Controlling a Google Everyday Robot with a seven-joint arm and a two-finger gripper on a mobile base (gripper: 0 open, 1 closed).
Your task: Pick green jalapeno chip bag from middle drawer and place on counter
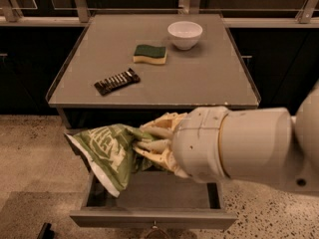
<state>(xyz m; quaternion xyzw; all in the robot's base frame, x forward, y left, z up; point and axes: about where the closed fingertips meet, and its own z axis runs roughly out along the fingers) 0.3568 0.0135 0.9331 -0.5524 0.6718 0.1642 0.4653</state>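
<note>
My gripper [144, 142] is shut on the green jalapeno chip bag [108, 152], a wrinkly green foil bag with white lettering. The bag hangs from the fingers above the left part of the open middle drawer [154, 216], just below the front edge of the counter [199, 78]. The bag's lower corner points down toward the drawer floor. My big white arm covers the right part of the drawer. The drawer's round knob shows at the bottom edge.
On the counter lie a dark striped snack bar [117, 81] at the front left, a yellow sponge with a green top [150, 54] in the middle, and a white bowl [185, 34] at the back. Dark cabinets flank the counter; speckled floor lies below.
</note>
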